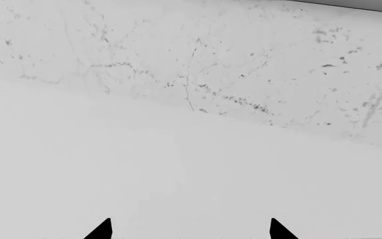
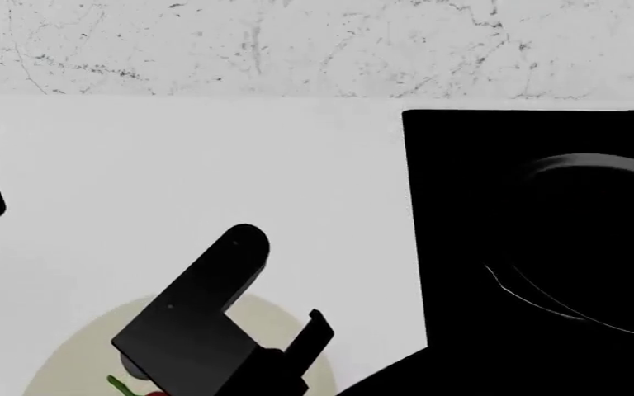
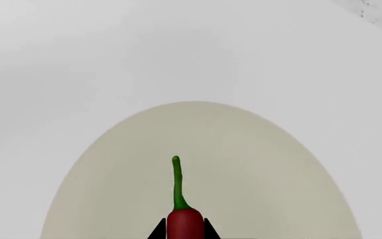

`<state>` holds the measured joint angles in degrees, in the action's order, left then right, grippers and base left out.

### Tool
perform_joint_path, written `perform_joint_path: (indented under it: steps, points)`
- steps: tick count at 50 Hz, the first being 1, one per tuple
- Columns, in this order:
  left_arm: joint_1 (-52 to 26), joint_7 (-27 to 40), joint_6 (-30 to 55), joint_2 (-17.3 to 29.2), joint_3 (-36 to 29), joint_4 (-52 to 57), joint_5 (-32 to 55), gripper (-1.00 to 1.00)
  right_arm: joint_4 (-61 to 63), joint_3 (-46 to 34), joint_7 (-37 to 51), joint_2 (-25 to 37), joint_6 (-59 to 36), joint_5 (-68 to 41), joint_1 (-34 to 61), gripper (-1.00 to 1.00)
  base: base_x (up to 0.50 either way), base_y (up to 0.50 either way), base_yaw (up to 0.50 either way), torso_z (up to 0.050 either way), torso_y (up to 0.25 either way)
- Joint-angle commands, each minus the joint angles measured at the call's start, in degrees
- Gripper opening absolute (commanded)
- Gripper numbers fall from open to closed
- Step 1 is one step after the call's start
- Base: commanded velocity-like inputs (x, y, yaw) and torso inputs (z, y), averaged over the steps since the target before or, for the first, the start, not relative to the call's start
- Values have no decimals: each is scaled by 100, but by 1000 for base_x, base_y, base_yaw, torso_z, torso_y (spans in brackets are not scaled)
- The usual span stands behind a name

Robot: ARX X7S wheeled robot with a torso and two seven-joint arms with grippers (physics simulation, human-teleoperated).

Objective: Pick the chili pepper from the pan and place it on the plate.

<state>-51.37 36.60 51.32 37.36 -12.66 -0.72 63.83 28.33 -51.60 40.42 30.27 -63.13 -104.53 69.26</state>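
**Pepper held over the plate, most of it out of sight**

The right gripper [image 3: 183,230] is clamped on the chili pepper [image 3: 183,225], its 2 dark tips pressed against the red body on either side, with the green stem sticking out ahead over the plate [image 3: 257,164]. From the head view the right arm covers much of the plate [image 2: 69,355], which sits near the front edge of the white counter [image 2: 185,165], well apart from the pan [image 2: 593,247] on the black stovetop [image 2: 461,165].

The pepper looks light, smooth and a bit slippery, with a firm but crushable skin. I would judge the thick red part near the stem the sensible place to grip, as now; the thin stem would likely bend or slip.

The left gripper [image 1: 189,230] shows only 2 tips spread wide with nothing between them, hanging over bare counter by the marble wall [image 1: 177,50].

Hard to tell: the pepper's pointed end is cut off, so its length is unknown, and whether it touches the plate or hangs above it. The pan's inside is too black to read.
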Motion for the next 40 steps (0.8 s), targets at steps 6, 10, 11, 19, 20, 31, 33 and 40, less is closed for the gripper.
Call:
perform_joint_path:
  steps: [6,10,11,19,20,31,33,40]
  points:
    - [57,-51,-71,-7,-16,-54,-28,100,-15,-14,-163,19,18,170,-94,-100,0,0,0,0,0]
    - [46,-45,-64,-16,-20,-69,-21,100,-3,-18,-196,34,23,201,-109,-100,0,0,0,0,0]
    - [48,-49,-70,-17,-27,-78,-30,100,-11,-18,-210,35,25,206,-113,-100,0,0,0,0,0]
    - [63,-48,-74,3,-11,-74,-11,100,-39,-32,-243,38,60,232,-153,-100,0,0,0,0,0]
    - [72,-49,-77,5,-7,-70,-6,100,-32,-37,-266,38,54,252,-157,-100,0,0,0,0,0]
    - [143,-35,-106,16,26,-51,27,100,-70,-37,-269,56,105,136,-166,100,0,0,0,0,0]
    - [167,-24,-109,27,49,-33,51,100,-55,-28,-270,69,119,122,-171,100,0,0,0,0,0]
    - [233,-39,-159,21,49,-25,38,100,17,8,-235,109,170,78,-163,100,0,0,0,0,0]
